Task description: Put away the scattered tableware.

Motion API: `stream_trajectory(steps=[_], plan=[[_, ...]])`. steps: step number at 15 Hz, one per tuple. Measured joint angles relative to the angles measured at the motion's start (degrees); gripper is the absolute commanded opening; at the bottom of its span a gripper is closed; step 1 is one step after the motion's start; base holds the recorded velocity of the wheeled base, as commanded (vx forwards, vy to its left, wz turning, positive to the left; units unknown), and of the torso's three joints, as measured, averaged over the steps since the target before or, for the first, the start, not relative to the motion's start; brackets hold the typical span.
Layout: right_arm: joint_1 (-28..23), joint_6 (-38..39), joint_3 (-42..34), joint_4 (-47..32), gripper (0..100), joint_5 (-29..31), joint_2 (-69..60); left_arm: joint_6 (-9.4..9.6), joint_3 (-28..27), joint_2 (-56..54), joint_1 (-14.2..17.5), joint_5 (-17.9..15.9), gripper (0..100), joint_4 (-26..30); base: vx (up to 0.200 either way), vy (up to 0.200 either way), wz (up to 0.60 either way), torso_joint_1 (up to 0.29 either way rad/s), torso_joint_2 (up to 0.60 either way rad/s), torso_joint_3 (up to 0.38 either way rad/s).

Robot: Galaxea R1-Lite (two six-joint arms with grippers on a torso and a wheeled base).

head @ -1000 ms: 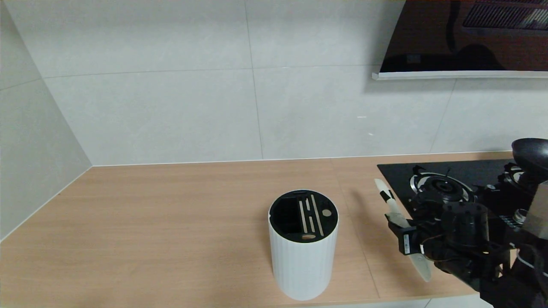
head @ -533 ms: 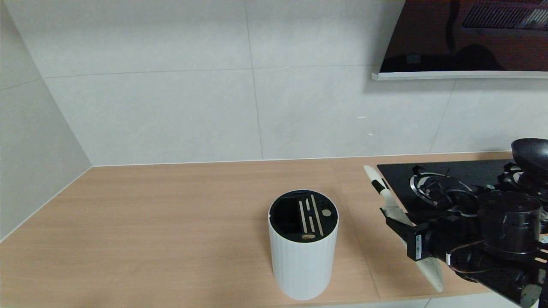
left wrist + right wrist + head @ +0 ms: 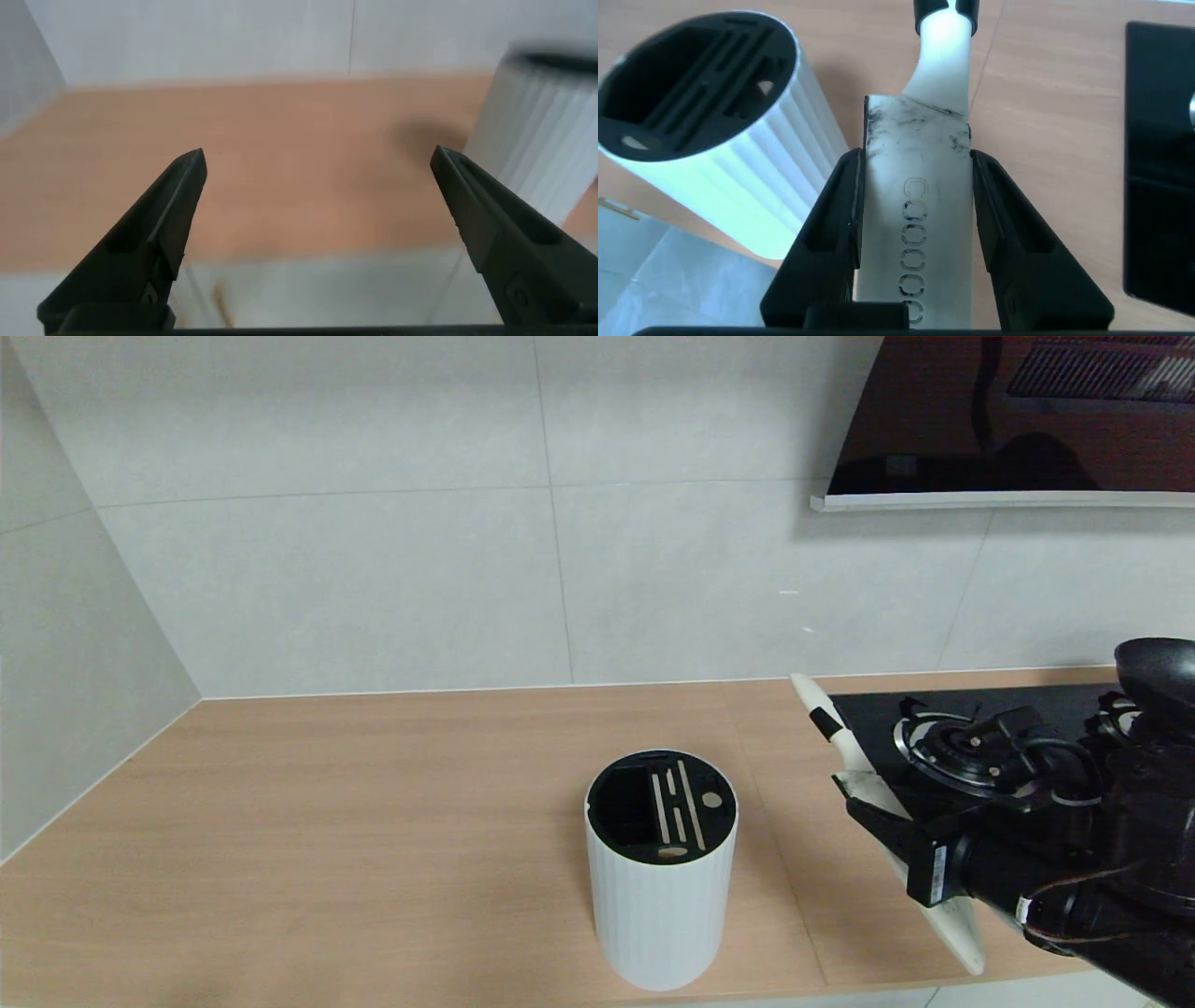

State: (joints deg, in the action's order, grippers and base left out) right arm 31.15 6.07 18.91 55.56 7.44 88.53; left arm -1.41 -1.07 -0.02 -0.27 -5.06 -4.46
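A white ribbed cylindrical holder (image 3: 661, 915) with a black slotted top stands on the wooden counter (image 3: 373, 821); it also appears in the right wrist view (image 3: 719, 177) and the left wrist view (image 3: 547, 121). My right gripper (image 3: 864, 807) (image 3: 915, 182) is shut on a white knife (image 3: 845, 756) (image 3: 920, 159), gripping it across the blade. The knife is tilted, its handle with a black band pointing up and toward the wall, its blade end low over the counter's front edge. It hangs to the right of the holder. My left gripper (image 3: 318, 168) is open and empty, low near the counter's front edge.
A black gas hob (image 3: 971, 728) with burners lies at the right, with a dark pot (image 3: 1158, 667) on it. A range hood (image 3: 1008, 420) hangs above. The tiled wall closes the back and left. Bare counter stretches to the left of the holder.
My right arm has turned and shifted: the knife's handle end rose and swung toward the wall, while the blade end dropped slightly rightward. The holder has not moved.
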Motion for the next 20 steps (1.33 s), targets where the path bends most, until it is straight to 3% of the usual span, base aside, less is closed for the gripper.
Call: stream_trajectory(steps=[4,9,11,13,15,16,18,20], plan=[[0.0,-0.1,1.4,-1.4,0,0.0,-0.3,-1.04,-7.4,2.3,-0.1,-8.9,100,10.3,0.0,0.0,0.0,0.0,0.0,0.0],[-0.1,0.0,14.6,-15.6,0,-7.5,0.1,-1.21,-22.7,21.0,-0.4,-24.1,100,12.4,0.0,0.0,0.0,0.0,0.0,0.0],[-0.2,0.0,19.7,-17.0,0,-8.2,1.0,-1.27,-29.1,31.3,-0.7,-29.9,100,12.6,0.0,0.0,0.0,0.0,0.0,0.0],[0.0,-0.1,23.2,-17.5,0,-8.3,2.1,-2.06,-34.8,41.4,-2.0,-33.4,100,12.6,0.0,0.0,0.0,0.0,0.0,0.0],[1.5,0.0,25.4,-17.6,0,-8.0,2.7,-6.63,-39.9,50.8,-4.9,-35.3,100,11.7,0.0,0.0,0.0,0.0,0.0,0.0],[2.5,0.0,25.8,-17.6,0,-7.3,2.7,-10.76,-41.3,54.7,-7.1,-35.8,100,9.1,0.0,0.0,0.0,0.0,0.0,0.0],[5.6,0.4,26.1,-17.7,0,-3.9,2.5,-20.48,-41.8,61.0,-11.1,-36.1,100,-1.2,0.0,0.0,0.0,0.0,0.0,0.0],[10.0,0.9,26.1,-17.6,0,-0.7,2.2,-32.57,-39.6,64.9,-14.2,-36.0,100,-15.2,0.0,0.0,0.0,0.0,0.0,0.0]])
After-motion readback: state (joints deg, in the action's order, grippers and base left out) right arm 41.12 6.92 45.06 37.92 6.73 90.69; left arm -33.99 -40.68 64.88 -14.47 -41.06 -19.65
